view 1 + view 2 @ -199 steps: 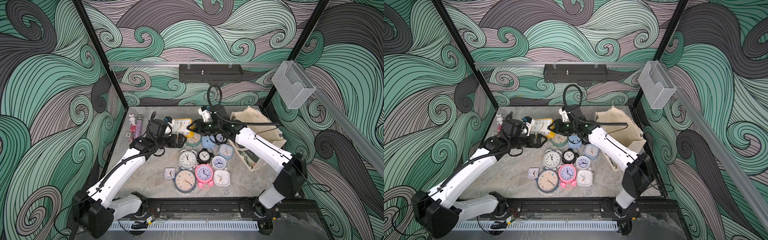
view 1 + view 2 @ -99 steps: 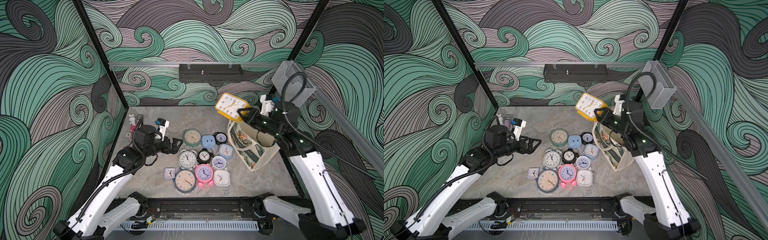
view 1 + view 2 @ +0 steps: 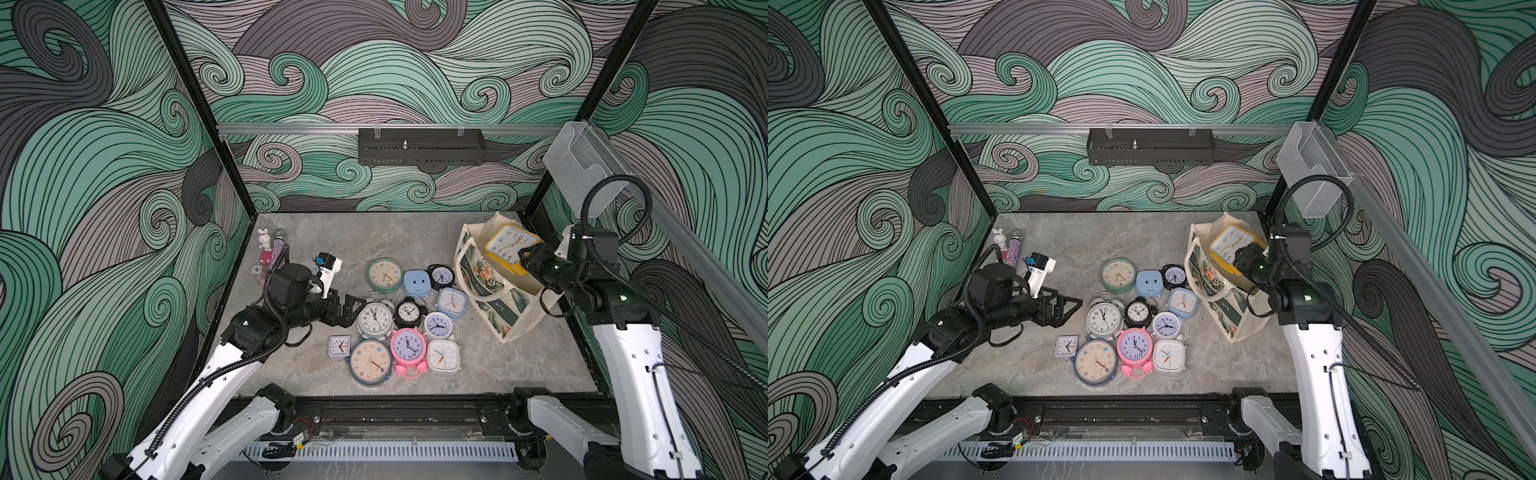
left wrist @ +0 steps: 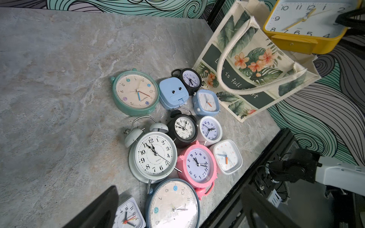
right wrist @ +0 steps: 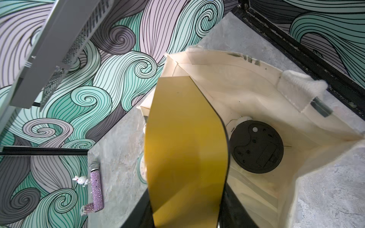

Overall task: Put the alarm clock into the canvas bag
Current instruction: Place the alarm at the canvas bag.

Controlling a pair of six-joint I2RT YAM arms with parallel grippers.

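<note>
Yellow alarm clock (image 3: pixel 508 246) hangs over canvas bag (image 3: pixel 492 301) mouth, 3 o'clock on surface (image 3: pixel 374 237). Right end effector (image 3: pixel 525 258) part-closed, clamping its edge; left end effector (image 3: pixel 351 306) spread wide, empty, 9 o'clock. Advice: lower edge-on, clear limp rim and handles (image 4: pixel 223 65), release low. Clock hard glossy rounded square; bag soft cream weave.

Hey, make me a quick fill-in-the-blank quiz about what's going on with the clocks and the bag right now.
The right claw grips a ____ alarm clock over the open canvas bag.
The left claw stands ____, holding nothing.
In the right wrist view, a round clock, coloured ____, lies face down inside the bag.
Missing words: yellow; open; black.
</note>
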